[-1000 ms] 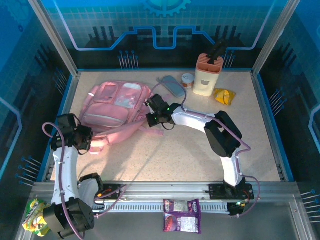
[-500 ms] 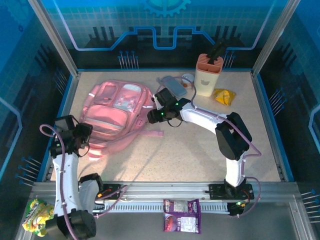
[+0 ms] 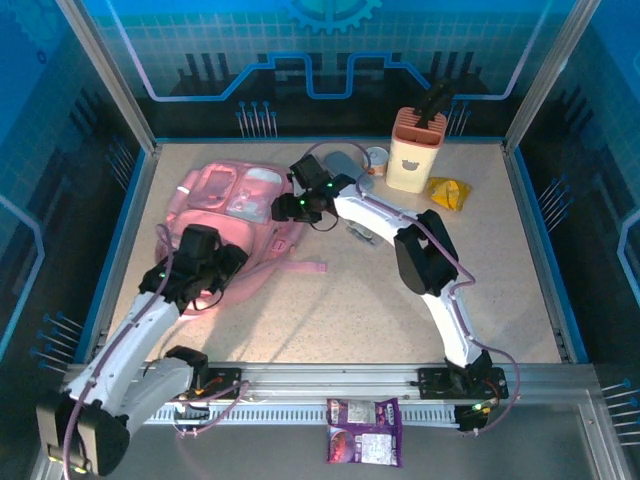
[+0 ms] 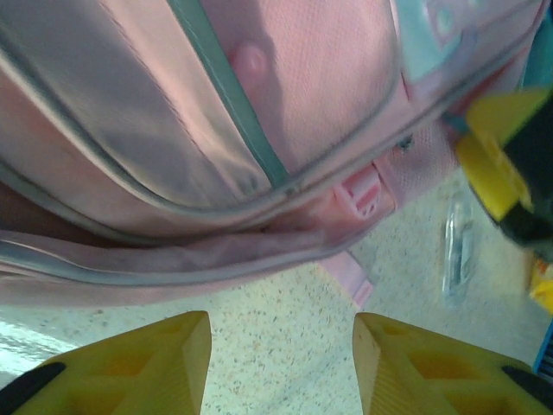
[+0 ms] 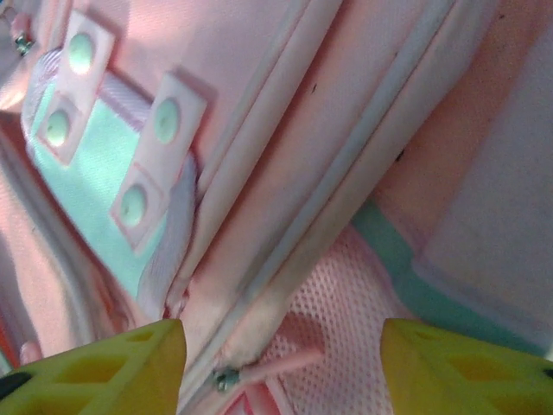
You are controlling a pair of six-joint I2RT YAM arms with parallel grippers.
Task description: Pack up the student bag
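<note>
The pink student bag (image 3: 232, 210) lies flat at the back left of the table, its straps trailing toward the middle. My left gripper (image 3: 226, 264) is at the bag's near edge. In the left wrist view it (image 4: 281, 350) stands open over bare tabletop, just short of the bag's zipped seam (image 4: 216, 207). My right gripper (image 3: 287, 207) hovers over the bag's right side. Its wrist view shows it (image 5: 281, 354) open above a pink mesh pocket (image 5: 346, 303) and a zipper pull (image 5: 226, 378), touching nothing.
A grey pouch (image 3: 345, 163), a small tin (image 3: 376, 158) and a cream holder with dark tools (image 3: 415, 150) stand at the back. To their right lies a yellow packet (image 3: 448, 192). A purple packet (image 3: 363, 445) rests on the front rail.
My left arm swung from the table's left edge rightward to the bag's near edge. My right gripper moved left and back, from the bag's strap side onto its right side.
</note>
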